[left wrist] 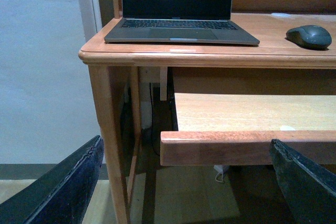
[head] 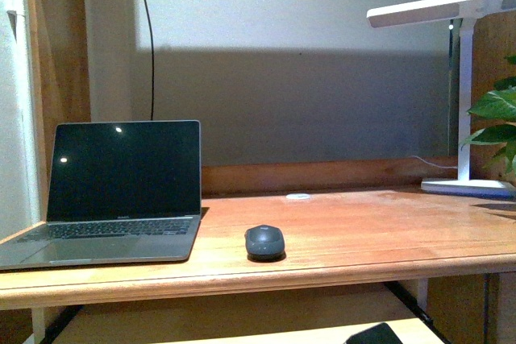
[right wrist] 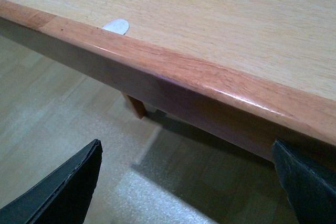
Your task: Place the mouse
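Observation:
The mouse (head: 264, 241), small, dark grey and domed, lies on the wooden desk top (head: 379, 231) just right of the open laptop (head: 121, 191). It also shows in the left wrist view (left wrist: 308, 36) near the front edge of the desk. My left gripper (left wrist: 191, 182) is open and empty, low in front of the pull-out shelf (left wrist: 247, 148), well below the mouse. My right gripper (right wrist: 189, 187) is open and empty, below the front edge of that shelf (right wrist: 173, 72), over the floor. A dark bit of one arm shows low in the front view.
A white desk lamp (head: 466, 78) and a green plant (head: 500, 118) stand at the right. A small flat white disc (head: 299, 196) lies near the desk's back rail. A white patch (right wrist: 116, 25) lies on the shelf. A dark bit of one arm shows low down.

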Controlling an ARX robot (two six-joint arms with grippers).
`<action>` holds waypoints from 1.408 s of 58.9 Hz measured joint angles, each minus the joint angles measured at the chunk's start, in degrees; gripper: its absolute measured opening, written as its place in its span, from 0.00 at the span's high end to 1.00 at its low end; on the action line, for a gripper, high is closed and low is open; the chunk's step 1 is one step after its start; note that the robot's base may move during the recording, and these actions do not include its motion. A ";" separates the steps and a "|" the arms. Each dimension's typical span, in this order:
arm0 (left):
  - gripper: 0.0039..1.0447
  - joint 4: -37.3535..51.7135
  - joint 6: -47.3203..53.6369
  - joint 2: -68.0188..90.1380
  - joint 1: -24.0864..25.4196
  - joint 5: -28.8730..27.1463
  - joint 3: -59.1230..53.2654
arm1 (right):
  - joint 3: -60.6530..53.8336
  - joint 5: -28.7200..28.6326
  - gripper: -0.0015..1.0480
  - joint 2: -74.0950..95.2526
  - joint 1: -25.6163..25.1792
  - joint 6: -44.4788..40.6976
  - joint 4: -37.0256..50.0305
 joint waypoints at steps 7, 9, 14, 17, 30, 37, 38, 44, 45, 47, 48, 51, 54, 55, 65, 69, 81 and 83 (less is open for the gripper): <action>0.07 0.00 0.00 0.00 0.00 -0.02 0.00 | 4.44 2.69 0.07 3.23 0.28 0.66 -0.87; 0.07 0.00 0.00 0.00 0.00 -0.02 0.00 | 5.46 3.23 0.07 3.96 0.37 0.83 -1.09; 0.07 0.00 0.00 0.00 0.00 -0.02 0.00 | 9.53 4.92 0.07 6.97 0.68 1.66 -1.88; 0.07 0.00 0.00 0.00 0.00 -0.02 0.00 | 12.00 5.73 0.07 8.83 0.90 2.10 -2.34; 0.07 0.00 0.00 0.00 0.00 0.00 0.00 | 20.94 8.31 0.07 14.86 1.51 3.02 -5.16; 0.07 0.00 0.00 0.00 0.00 0.00 0.00 | 25.57 9.46 0.07 17.51 1.86 3.45 -7.06; 0.07 0.00 0.00 0.00 0.00 -0.02 0.00 | 26.40 9.70 0.07 17.94 1.88 3.45 -7.39; 0.07 0.00 0.00 0.00 0.00 0.00 0.00 | 30.38 10.84 0.07 20.02 2.10 3.50 -9.05; 0.07 0.00 0.00 0.00 0.00 -0.02 0.00 | 31.26 11.06 0.07 20.46 2.16 3.52 -9.42; 0.07 0.00 0.00 0.00 0.00 -0.02 0.00 | 32.57 11.50 0.07 21.16 2.25 3.58 -9.97; 0.07 0.00 0.00 0.00 0.00 -0.02 0.00 | 33.00 11.56 0.07 21.35 2.25 3.63 -10.16; 0.07 0.00 0.00 0.00 0.00 -0.02 0.00 | 35.12 12.09 0.07 22.45 2.47 3.63 -10.99; 0.07 0.00 0.00 0.00 0.00 0.00 0.00 | 36.76 12.63 0.07 23.28 2.67 3.63 -11.65; 0.07 0.00 0.00 0.00 0.00 -0.02 0.00 | 37.16 12.70 0.07 23.50 2.73 3.61 -11.80; 0.07 0.00 0.00 0.00 0.00 -0.02 0.00 | 42.45 13.27 0.07 26.01 3.78 3.65 -13.64; 0.07 0.00 0.00 0.00 0.00 -0.02 0.00 | 43.74 14.03 0.07 26.86 4.44 3.72 -14.36; 0.07 0.00 0.00 0.00 0.00 -0.02 0.00 | 45.88 14.27 0.07 28.37 5.46 3.96 -15.26; 0.07 0.00 0.02 0.00 0.00 -0.02 0.00 | 45.88 14.27 0.07 28.37 5.46 4.13 -15.23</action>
